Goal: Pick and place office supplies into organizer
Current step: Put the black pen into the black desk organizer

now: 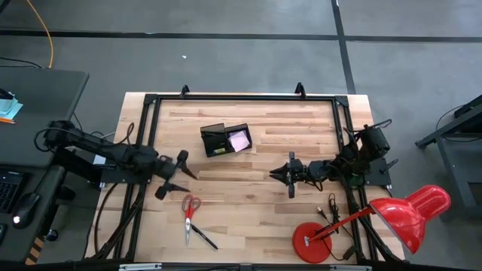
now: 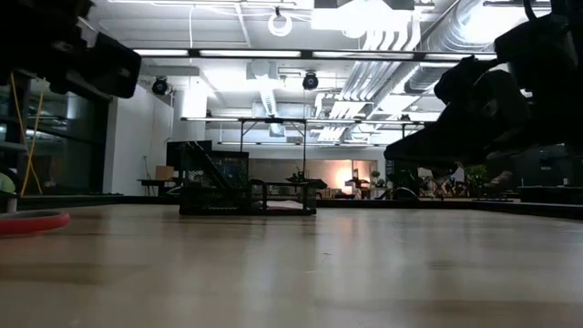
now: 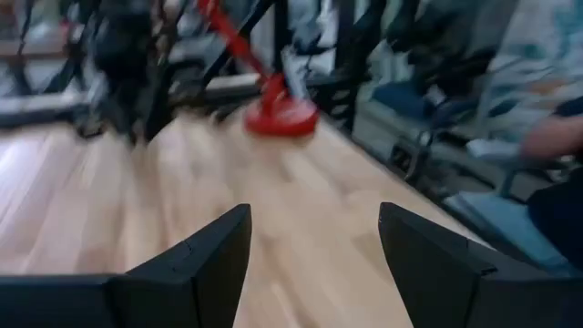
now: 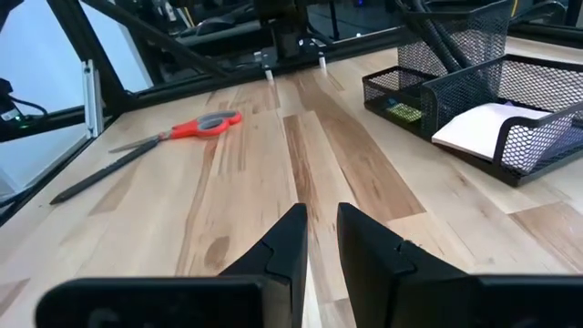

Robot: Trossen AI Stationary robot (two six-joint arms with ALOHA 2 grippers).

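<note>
The black mesh organizer [image 1: 225,140] [image 4: 483,96] stands on the table's far middle. A pink pad [image 1: 239,140] lies in its right compartment, and something small and greenish [image 4: 401,111] in the other. The red-handled scissors [image 1: 190,209] [image 4: 187,128] and a black pen [image 1: 203,237] [image 4: 96,180] lie flat near the front edge. My left gripper [image 1: 181,174] [image 3: 314,246] is open left of the middle, with nothing between its fingers. My right gripper [image 1: 279,175] [image 4: 321,241] is right of the middle, pointing left across the table. It is shut to a narrow slit and holds nothing.
A red desk lamp stands at the front right, its round base [image 1: 312,242] [image 3: 278,114] on the table and its head [image 1: 413,213] past the edge. A black frame [image 1: 241,96] rims the table. A person's arm [image 3: 554,137] shows beyond the table. Bare wood lies between the grippers.
</note>
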